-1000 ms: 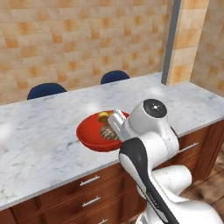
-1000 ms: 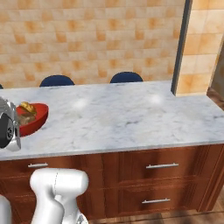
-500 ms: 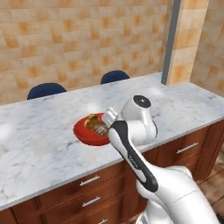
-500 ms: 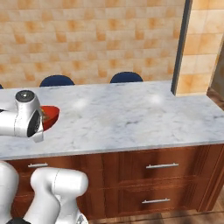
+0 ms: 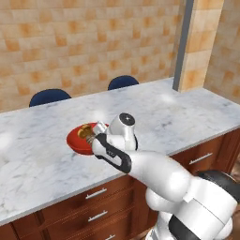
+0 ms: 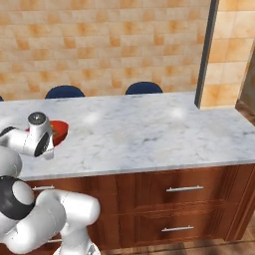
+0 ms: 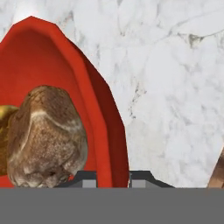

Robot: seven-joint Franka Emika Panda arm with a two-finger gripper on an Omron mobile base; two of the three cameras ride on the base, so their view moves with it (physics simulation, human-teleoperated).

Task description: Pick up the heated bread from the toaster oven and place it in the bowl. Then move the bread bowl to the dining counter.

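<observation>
Hand view: gripper clamped on rim of bowl, fingertips mostly cut off; brown lump inside, bread a gold sliver behind it; left base view: bowl on counter, half hidden by arm, bread visible; no writing.

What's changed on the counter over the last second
The bowl was carried farther out over the dining counter and lowered, the gripper shut on its rim throughout. The arm reached farther out and lower with it. Both bread pieces stayed inside; the blue chairs and drawers are unchanged.
</observation>
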